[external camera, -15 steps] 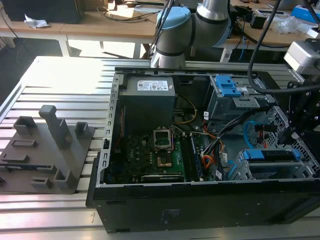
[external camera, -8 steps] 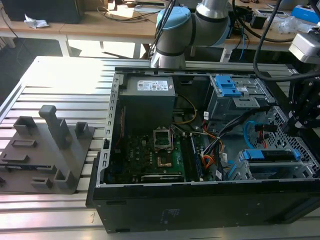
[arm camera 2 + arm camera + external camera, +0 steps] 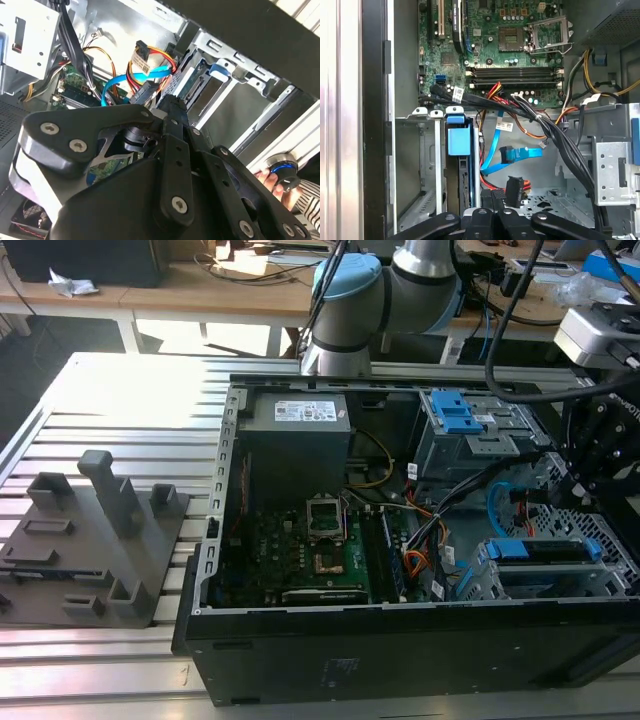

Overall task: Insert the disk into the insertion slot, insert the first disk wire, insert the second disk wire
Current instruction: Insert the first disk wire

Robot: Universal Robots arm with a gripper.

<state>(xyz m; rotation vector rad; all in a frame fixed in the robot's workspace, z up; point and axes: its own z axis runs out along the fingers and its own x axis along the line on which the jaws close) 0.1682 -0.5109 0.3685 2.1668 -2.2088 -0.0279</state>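
First wrist view: the disk [image 3: 458, 141] sits in the insertion slot [image 3: 438, 170] beside the gripper [image 3: 493, 202]; the second disk wire [image 3: 494, 150] curves just ahead of it. Whether the gripper grasps anything, I cannot tell.

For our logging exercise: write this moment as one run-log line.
disk: seated in insertion slot | second disk wire: plug end hanging free beside slot | gripper: inside case, near black plug

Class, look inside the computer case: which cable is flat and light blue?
The data cable, a thin ribbon curving in an arc; the others are black cables and red-orange-yellow wires.
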